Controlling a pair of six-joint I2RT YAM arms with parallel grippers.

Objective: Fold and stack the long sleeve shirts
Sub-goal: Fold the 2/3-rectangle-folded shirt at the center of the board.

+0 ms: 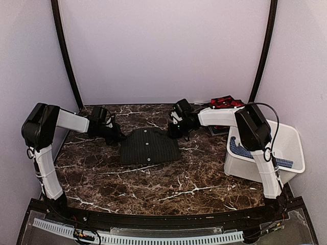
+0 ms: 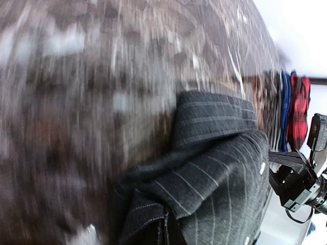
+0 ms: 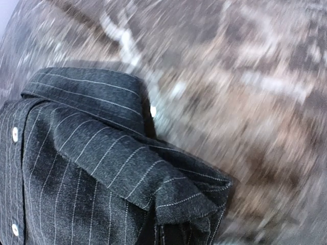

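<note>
I see the charcoal pinstripe shirt [image 1: 149,147] lying folded in the middle of the frame. The left gripper [image 1: 116,137] is at its upper left corner and the right gripper [image 1: 175,133] at its upper right. Both are closed, and in the blurred wrist views each seems to pinch the cloth. The plaid shirt [image 1: 225,102] lies at the upper right.

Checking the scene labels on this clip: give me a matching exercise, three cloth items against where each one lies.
Items:
1. pinstriped charcoal shirt
2. red-and-black plaid shirt
3. blue patterned cloth

Places:
A. inside the white bin
B. middle of the marble table
C. far right corner of the table

Pairs: 1-B; 2-C; 3-A
</note>
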